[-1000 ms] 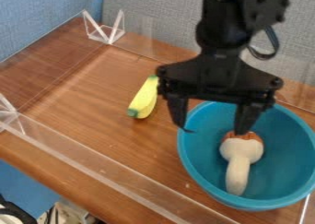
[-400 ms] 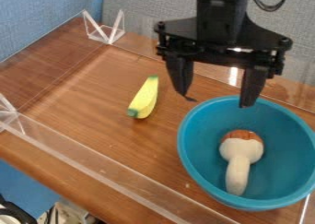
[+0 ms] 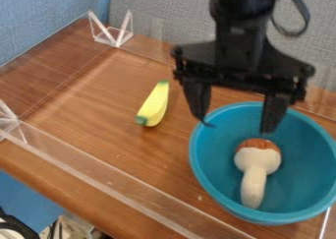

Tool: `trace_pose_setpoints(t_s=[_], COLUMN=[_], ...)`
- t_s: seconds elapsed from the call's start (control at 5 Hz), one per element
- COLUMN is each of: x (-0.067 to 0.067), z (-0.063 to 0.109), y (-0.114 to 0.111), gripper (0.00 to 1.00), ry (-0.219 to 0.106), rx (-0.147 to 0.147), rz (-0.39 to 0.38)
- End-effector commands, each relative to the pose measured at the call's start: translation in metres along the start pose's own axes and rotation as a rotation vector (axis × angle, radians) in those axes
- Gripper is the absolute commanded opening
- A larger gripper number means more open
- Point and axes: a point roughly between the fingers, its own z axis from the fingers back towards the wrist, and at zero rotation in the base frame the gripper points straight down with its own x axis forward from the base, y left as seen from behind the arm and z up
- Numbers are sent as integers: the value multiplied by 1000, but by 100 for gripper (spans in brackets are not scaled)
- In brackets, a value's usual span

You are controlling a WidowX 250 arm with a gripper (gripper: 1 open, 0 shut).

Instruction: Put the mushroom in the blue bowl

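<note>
The mushroom lies on its side inside the blue bowl at the front right of the table, cream stem toward the front, brown cap toward the back. My gripper hangs open just above the bowl's back rim. Its two black fingers point down and hold nothing. A gap separates the fingertips from the mushroom.
A yellow-green banana toy lies on the wooden table left of the bowl. A clear acrylic wall runs along the front edge, with clear brackets at the back left and at the far left.
The open, empty gripper rose from inside the bowl, then came back down a little and shifted right. The mushroom stays in the bowl.
</note>
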Motion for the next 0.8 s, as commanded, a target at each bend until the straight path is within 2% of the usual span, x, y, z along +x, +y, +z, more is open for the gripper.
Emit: trace_pose_setpoints(t_s=[0.0, 0.2, 0.4, 0.6], x=[8, 12, 14, 19], z=[5, 10, 14, 9], y=[-1, -4, -7, 0], gripper=[100, 100, 100, 100], ry=[-37, -39, -39, -33], rx=[0, 18, 20, 8], rz=[4, 46, 86, 79])
